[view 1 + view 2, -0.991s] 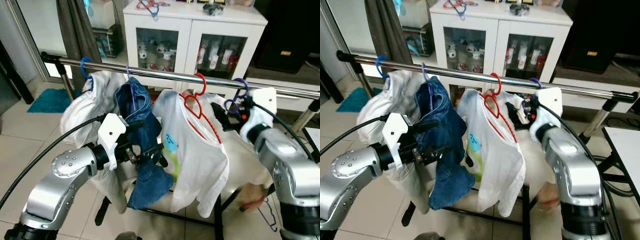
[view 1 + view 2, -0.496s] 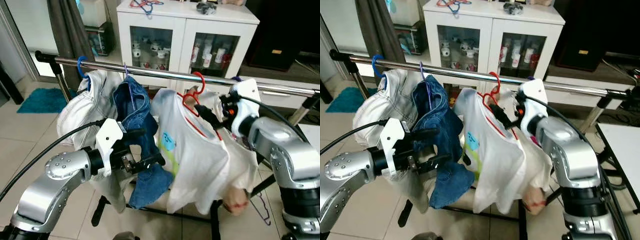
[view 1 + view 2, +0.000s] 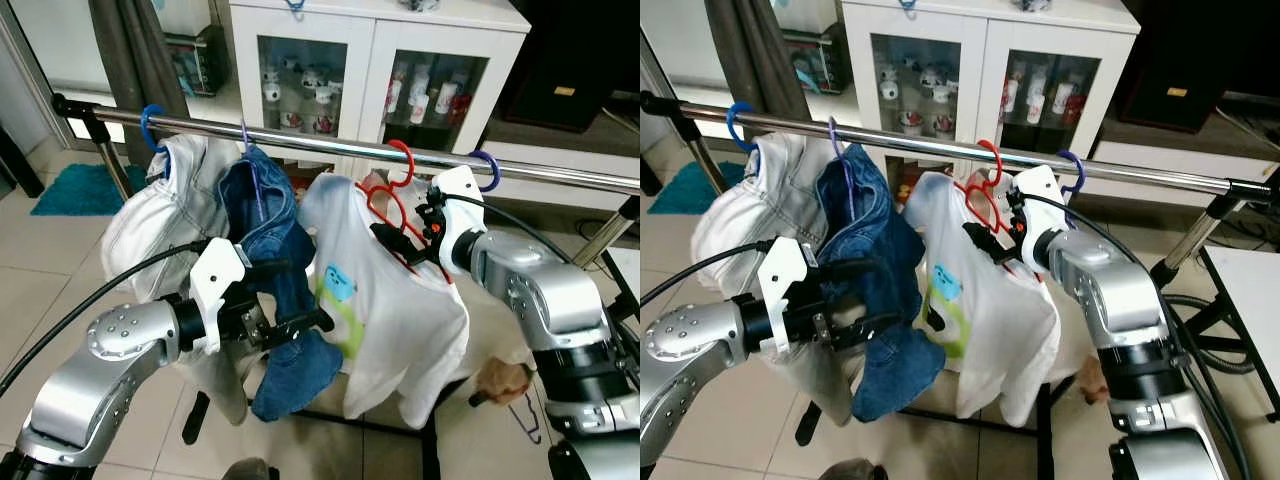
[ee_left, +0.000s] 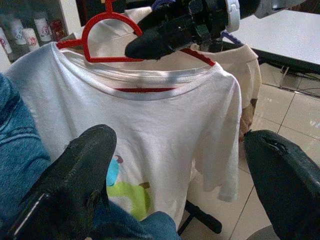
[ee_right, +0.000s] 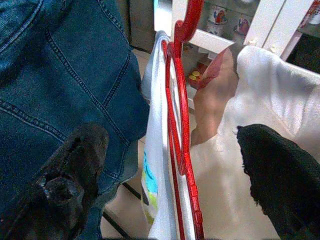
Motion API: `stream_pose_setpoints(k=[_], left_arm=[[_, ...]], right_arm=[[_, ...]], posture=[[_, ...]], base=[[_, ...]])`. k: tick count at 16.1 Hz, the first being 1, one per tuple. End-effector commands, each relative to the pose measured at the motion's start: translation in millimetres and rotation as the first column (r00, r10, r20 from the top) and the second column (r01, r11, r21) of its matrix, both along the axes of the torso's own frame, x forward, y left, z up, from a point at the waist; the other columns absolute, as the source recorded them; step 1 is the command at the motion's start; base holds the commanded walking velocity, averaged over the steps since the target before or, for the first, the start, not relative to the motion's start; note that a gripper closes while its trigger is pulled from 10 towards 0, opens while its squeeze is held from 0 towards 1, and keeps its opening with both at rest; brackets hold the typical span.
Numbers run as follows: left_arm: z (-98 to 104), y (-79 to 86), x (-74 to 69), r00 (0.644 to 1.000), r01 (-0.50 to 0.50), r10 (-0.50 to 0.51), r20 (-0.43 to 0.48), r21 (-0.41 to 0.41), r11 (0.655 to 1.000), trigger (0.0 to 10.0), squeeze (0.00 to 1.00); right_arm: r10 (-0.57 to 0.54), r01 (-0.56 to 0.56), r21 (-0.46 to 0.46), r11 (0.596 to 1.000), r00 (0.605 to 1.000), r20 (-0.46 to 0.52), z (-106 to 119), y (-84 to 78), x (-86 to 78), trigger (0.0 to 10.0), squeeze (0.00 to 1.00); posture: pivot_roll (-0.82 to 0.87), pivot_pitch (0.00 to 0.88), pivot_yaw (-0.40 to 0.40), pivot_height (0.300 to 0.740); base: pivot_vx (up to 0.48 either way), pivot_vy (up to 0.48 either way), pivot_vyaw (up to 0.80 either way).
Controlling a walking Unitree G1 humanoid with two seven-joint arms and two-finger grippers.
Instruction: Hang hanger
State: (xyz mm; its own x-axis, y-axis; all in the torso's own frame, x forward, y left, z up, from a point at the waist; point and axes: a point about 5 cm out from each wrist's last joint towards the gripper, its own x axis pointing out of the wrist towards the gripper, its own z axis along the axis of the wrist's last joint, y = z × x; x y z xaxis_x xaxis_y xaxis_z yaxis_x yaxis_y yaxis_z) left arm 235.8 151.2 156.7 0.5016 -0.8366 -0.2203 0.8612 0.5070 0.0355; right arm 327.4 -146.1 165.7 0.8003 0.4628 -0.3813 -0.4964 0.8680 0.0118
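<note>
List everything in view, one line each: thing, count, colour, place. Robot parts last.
Rail: one, silver, across the scene.
Red hanger: one, on the rail, carrying the white T-shirt.
White T-shirt: one, with blue and green print, mid rail.
Denim garment: one, blue, on a purple hanger left of the T-shirt.
Pale jacket: one, whitish, on a blue hanger at the rail's left end.
Purple hook: one, on the rail right of the red hanger.
Cabinet: one, white, glass doors, behind the rail.
Mat: one, teal, floor at left.
Left gripper: jaws open, by the denim.
Right gripper: jaws open, astride the red hanger.
</note>
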Motion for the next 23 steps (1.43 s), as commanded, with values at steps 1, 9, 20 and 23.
stream_pose_setpoints(k=[1,9,20,23], left_arm=[[2,-0.2,-2.2,1.000,0.014,-0.014,0.007,0.002,1.000,10.0,0.00],[0,-1.7,-3.6,1.000,0.029,-0.029,0.008,0.007,1.000,10.0,0.00],[1,-2.9,-3.6,0.999,0.040,-0.040,0.007,0.010,0.999,10.0,0.00],[2,-3.0,-3.0,0.999,0.041,-0.042,0.011,0.010,0.999,10.0,0.00]], right_arm=[[-0.019,0.019,0.006,1.000,1.000,-0.015,2,-2.1,2.2,8.7,0.00],[-0.045,0.050,0.045,0.998,0.995,-0.088,-1,-4.5,16.8,0.0,0.00],[-0.027,0.032,0.046,0.998,0.993,-0.114,-5,-4.3,28.1,0.0,0.00],[-0.022,0.029,0.062,0.998,0.994,-0.111,-4,-4.2,28.6,0.0,0.00]], posture=[[0.11,0.000,-0.055,0.740],[0.11,0.000,-0.059,0.740],[0.11,0.000,-0.063,0.740],[0.11,0.000,-0.062,0.740]], base=[[0.000,0.000,0.00],[0.000,0.000,0.00],[0.000,0.000,0.00],[0.000,0.000,0.00]])
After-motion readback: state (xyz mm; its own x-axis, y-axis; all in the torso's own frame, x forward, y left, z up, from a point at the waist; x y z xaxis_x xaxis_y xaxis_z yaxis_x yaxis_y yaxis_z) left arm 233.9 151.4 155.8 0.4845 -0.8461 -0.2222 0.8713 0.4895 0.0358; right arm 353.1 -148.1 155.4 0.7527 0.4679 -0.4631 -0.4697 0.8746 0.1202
